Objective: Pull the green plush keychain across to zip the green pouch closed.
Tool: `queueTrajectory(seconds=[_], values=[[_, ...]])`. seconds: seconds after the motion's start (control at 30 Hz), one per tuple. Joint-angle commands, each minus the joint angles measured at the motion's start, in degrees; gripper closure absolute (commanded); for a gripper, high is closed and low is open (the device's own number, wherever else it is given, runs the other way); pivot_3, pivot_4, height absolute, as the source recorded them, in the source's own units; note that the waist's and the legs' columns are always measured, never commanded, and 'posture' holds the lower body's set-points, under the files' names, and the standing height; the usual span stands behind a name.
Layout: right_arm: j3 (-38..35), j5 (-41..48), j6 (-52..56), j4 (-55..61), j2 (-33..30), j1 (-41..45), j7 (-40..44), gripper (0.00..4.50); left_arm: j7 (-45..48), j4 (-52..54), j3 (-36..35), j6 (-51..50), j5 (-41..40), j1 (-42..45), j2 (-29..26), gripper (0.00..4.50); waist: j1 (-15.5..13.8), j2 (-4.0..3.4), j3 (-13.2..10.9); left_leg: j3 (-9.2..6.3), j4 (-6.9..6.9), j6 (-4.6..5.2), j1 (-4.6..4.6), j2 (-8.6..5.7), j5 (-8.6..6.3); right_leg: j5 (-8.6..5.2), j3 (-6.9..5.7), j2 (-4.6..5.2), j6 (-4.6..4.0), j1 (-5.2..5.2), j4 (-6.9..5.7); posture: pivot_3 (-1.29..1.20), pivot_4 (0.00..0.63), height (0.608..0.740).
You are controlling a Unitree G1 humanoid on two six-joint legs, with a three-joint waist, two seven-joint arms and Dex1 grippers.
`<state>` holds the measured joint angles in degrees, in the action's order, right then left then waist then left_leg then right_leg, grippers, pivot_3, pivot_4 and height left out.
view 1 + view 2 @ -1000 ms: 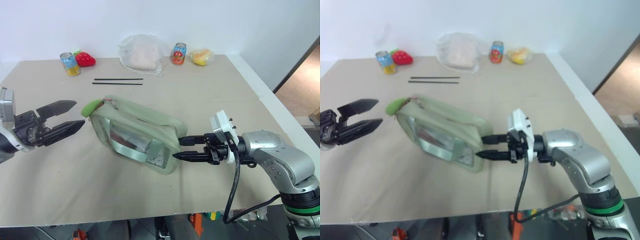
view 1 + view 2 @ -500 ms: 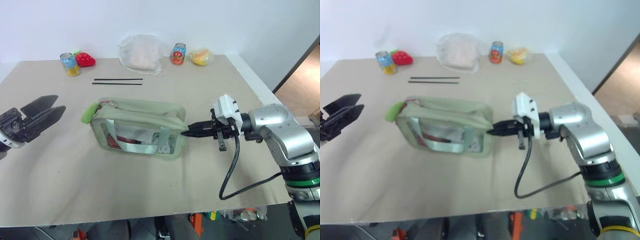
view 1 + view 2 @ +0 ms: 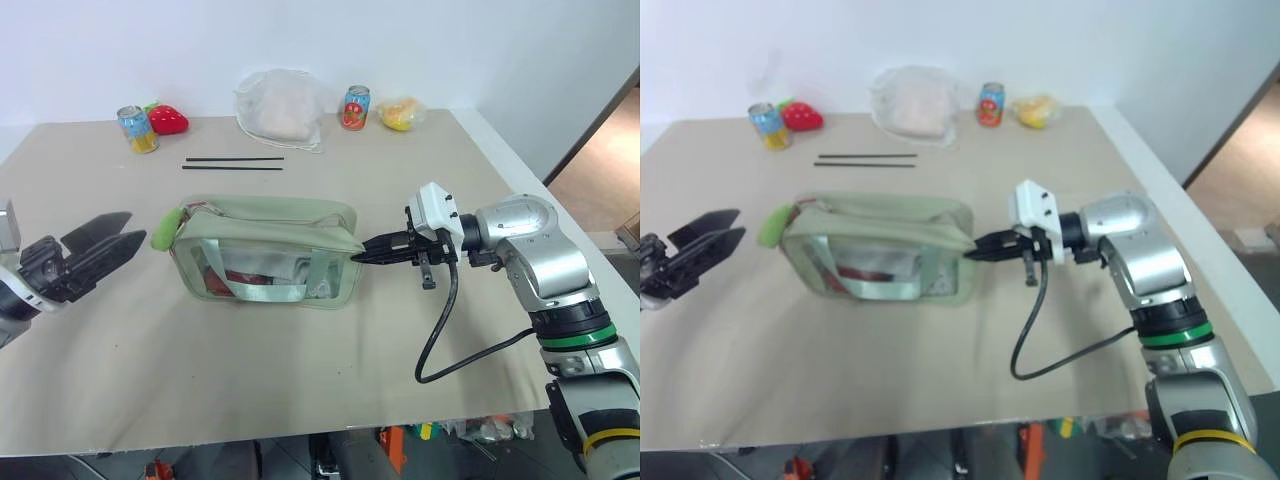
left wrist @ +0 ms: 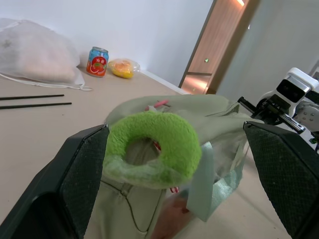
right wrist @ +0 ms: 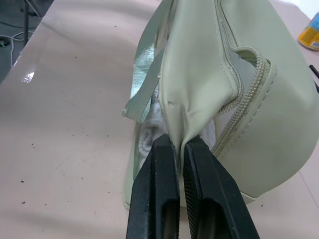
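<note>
Green pouch [image 3: 265, 252] lies lengthwise across the worktop [image 3: 420, 180], long axis running from one arm to the other. Right end effector [image 3: 362, 254] pinches a fold of fabric at the pouch's far-right end. Green plush keychain [image 3: 166, 226] sits at the opposite end, just beyond the left end effector [image 3: 108, 243], whose fingers are spread wide, keychain framed between them, not touching. Left arm is nearer; pull would run toward the right end effector.

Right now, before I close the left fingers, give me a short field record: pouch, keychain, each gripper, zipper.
pouch: green pouch upright on the table, clear window facing the robot
keychain: green plush keychain at the pouch's left end, ungrasped
left gripper: left gripper open, fingers either side of the keychain
right gripper: right gripper shut, pinching fabric at the pouch's right end
zipper: zipper open at that end
</note>
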<state>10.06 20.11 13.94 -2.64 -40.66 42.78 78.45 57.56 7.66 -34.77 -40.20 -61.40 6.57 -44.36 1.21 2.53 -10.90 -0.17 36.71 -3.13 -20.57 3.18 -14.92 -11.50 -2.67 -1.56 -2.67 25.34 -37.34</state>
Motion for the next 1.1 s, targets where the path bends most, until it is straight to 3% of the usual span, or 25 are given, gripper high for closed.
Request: queueTrajectory(seconds=[0.03,0.33,0.77,0.93,1.1], values=[[-1.2,0.7,0.6,2.0,0.4,-0.3,-0.5,4.43,0.2,2.6,1.5,0.1,0.4,0.5,-0.6,0.00,0.0,0.00,0.0,0.01,0.00,0.00,0.00,0.01,0.00,0.00,0.01,-0.02,0.00,-0.02,-0.02,0.00,0.150,0.740],[-2.0,1.1,1.8,4.2,-0.3,-1.8,-1.3,4.43,0.6,0.6,3.4,-0.2,2.1,2.4,-1.7,0.00,0.0,0.00,0.0,0.08,-0.01,-0.01,0.00,0.15,0.01,0.01,0.07,-0.18,-0.04,-0.02,-0.10,0.00,0.150,0.740],[-2.5,1.4,2.9,5.0,-0.2,-1.7,-1.6,4.50,0.6,1.0,3.8,-1.2,2.4,2.3,-0.9,4.34,0.0,0.00,0.0,0.16,0.00,0.00,0.00,0.13,0.00,0.01,0.15,-0.16,-0.03,-0.01,-0.10,0.00,0.150,0.740],[-2.2,1.3,2.8,4.6,-0.1,-1.5,-1.3,4.50,-1.3,2.2,4.1,-0.6,1.9,5.2,-0.3,4.45,0.0,0.00,0.0,0.16,0.00,-0.01,0.01,0.13,0.00,0.01,0.15,-0.16,-0.03,-0.01,-0.10,0.00,0.150,0.740],[-2.3,1.7,3.2,3.9,0.3,-1.0,-0.9,4.50,-6.4,3.9,6.5,-3.2,-2.4,16.4,0.2,4.45,-0.1,0.03,0.0,0.14,0.03,-0.02,-0.02,0.12,0.01,0.03,0.17,-0.16,-0.02,-0.03,-0.12,0.00,0.150,0.740]])
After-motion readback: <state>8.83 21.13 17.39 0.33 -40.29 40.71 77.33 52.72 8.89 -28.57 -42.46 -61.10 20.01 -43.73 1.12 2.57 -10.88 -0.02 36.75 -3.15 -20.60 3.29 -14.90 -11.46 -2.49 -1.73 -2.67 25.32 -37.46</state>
